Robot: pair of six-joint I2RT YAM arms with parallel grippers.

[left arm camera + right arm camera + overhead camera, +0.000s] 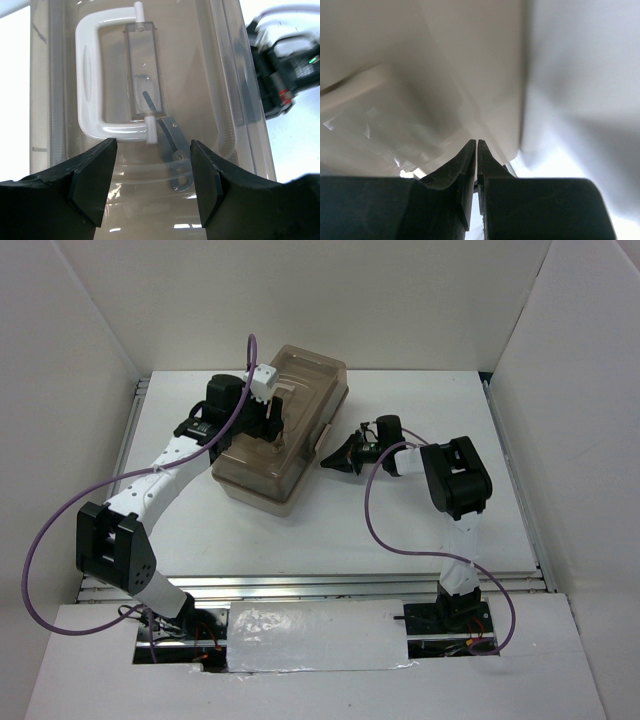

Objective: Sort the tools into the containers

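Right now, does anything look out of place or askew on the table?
The toolbox sits skewed, turned diagonally to the table edges, lid closed. No spill or damage shows. A silver tool lies inside under the lid.

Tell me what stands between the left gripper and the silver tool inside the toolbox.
The translucent lid does: it is shut, and the silver tool shows only through it, below the open left gripper. The white handle lies flat on the lid just beyond the fingers.
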